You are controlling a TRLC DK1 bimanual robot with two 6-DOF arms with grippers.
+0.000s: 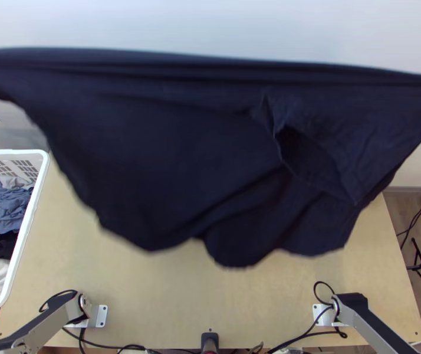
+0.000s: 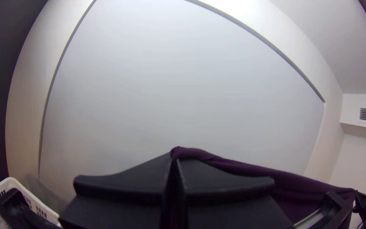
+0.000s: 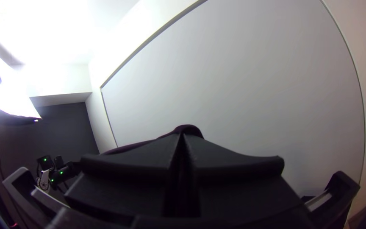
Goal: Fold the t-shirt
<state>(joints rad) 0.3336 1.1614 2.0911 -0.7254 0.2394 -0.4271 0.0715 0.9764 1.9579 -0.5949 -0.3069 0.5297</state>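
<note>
T-shirt (image 1: 169, 147), dark navy, hung in the air above the table (image 1: 151, 295), blocking my sight of the far edge. Left gripper (image 2: 175, 156): fingers together, clamped on one end of the cloth. Right gripper (image 3: 182, 134): same, clamped on the other end. Top line was pulled nearly straight, so biggest risk I logged was a slip: both grips looked like small bites at the fingertips, and more outward pull could have popped one free. Lower edge drooped unevenly and an opening, probably a sleeve, gaped; lowered like that, cloth could have tucked under itself and creased. Drifting past the table's left edge might have snagged it on the laundry basket (image 1: 40, 177).
</note>
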